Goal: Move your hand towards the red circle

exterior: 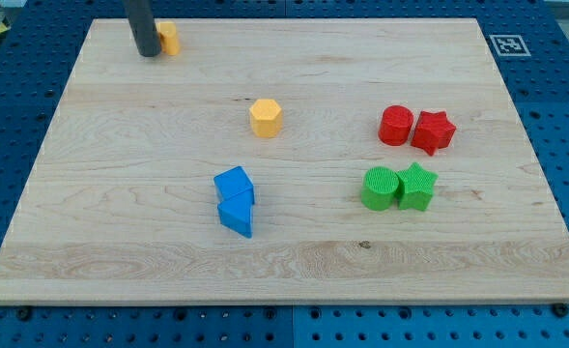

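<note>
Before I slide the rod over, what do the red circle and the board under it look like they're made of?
The red circle looks like matte plastic, possibly 3D-printed: fine ribbing shows on its top and sides, though that is a guess. The board looks like pale wood with a smooth, low-sheen finish: long grain lines and plank seams run across it. My tip sits at the view's top left, beside a yellow block, far from the circle.

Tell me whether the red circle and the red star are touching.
Touching. In the camera view the red circle and the red star sit side by side with no wood showing between them. My tip is far off.
</note>
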